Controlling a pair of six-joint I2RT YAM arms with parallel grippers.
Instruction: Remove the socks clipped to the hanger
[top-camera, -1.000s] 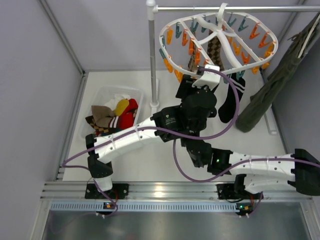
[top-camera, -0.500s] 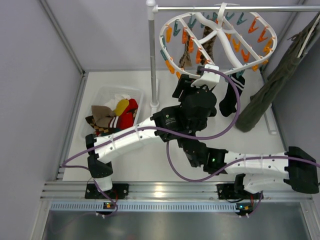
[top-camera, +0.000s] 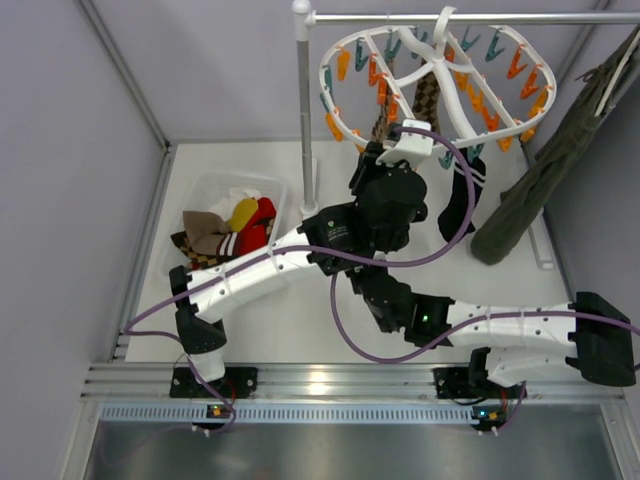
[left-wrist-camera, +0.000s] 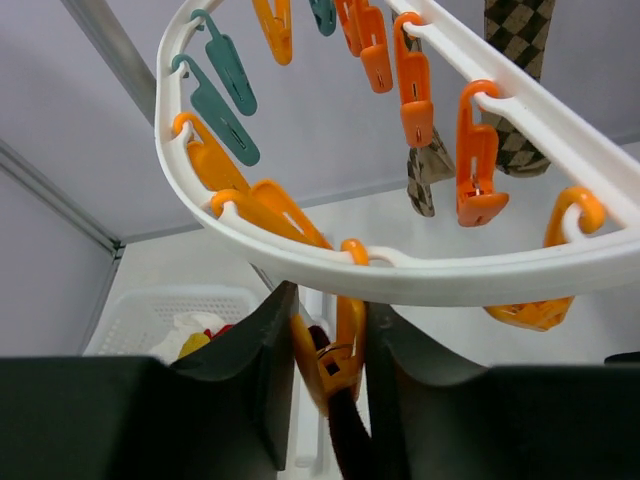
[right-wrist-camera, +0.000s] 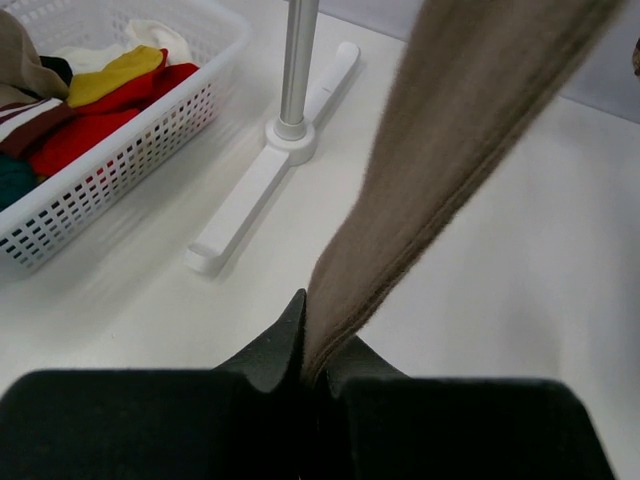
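The white oval hanger hangs from the rail with orange and teal clips. An argyle sock and a dark sock with a striped cuff hang from it. My left gripper is raised to the frame's near rim. In the left wrist view it is shut on an orange clip that holds a dark brown sock edge. My right gripper is shut on a plain tan sock that runs up and out of view. In the top view the left arm hides it.
A white basket at the left holds several socks; it also shows in the right wrist view. The grey pole stands on a white foot beside it. An olive-green garment hangs at the right.
The hanger hangs much as before on its hook. My left gripper shifted a little at the frame's near rim. The right arm shifted a little left under the left arm.
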